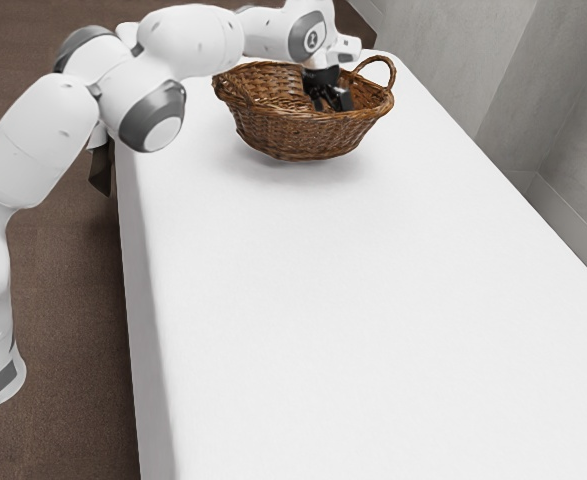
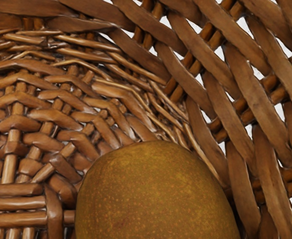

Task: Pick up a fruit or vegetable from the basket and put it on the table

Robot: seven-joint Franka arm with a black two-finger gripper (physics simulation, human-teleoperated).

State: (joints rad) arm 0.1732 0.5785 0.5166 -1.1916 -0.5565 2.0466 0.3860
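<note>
Brown wicker basket (image 1: 298,138) surrounds a rounded, speckled fruit (image 2: 156,191).

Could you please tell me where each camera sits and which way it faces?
Exterior view: sits high at the arm's side and looks down along the white table toward the basket at its far end; the arm comes in from the exterior view's left, with the gripper at the basket.
Wrist view: sits on the arm's hand and looks into the basket, at its woven inside, with a brownish-yellow fruit close by.
Shared: both views show the basket, one from outside, one from close in.
</note>
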